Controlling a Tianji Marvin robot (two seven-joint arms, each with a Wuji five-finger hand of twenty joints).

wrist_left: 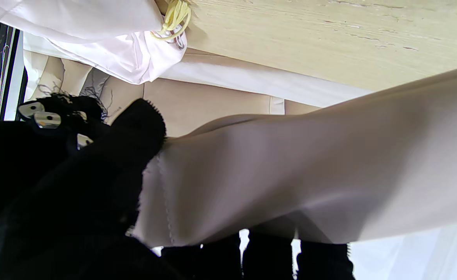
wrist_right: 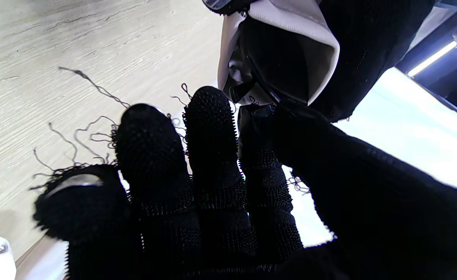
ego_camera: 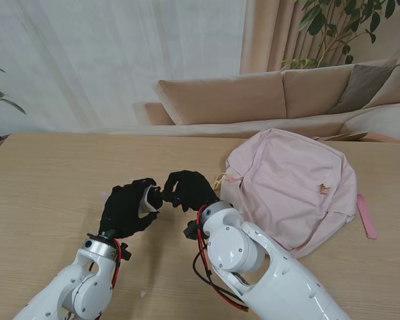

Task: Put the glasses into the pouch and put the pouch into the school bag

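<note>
Meeting over the middle of the light wooden table [ego_camera: 47,173], the two black-gloved hands sit fingertip to fingertip. The left hand [ego_camera: 128,208] is wrapped around a soft, pale beige fabric pouch [ego_camera: 147,200], its fingers closed on the cloth so that only a small light patch shows between them from the stand camera. In the left wrist view the pouch [wrist_left: 290,167] fills most of the picture as a smooth taut sheet with a stitched seam, the black thumb pressed on its edge. The right hand [ego_camera: 187,189] is curled at the pouch's open mouth; the right wrist view shows that mouth [wrist_right: 290,35] gaping with a dark interior, and a dark object at the rim that may be the glasses, though it is too shadowed to make out. Whether the right hand is pinching anything I cannot tell, since its fingertips [wrist_right: 207,116] are hidden against the opening.

To the right, just beside the right hand, lies the pale pink fabric school bag [ego_camera: 293,187], flat on the table, a yellow cord zipper pull [wrist_left: 175,17] at its near-left edge and a pink strap trailing off its far right side. Behind the table stand a beige sofa [ego_camera: 253,100], white curtains and leafy plants.
</note>
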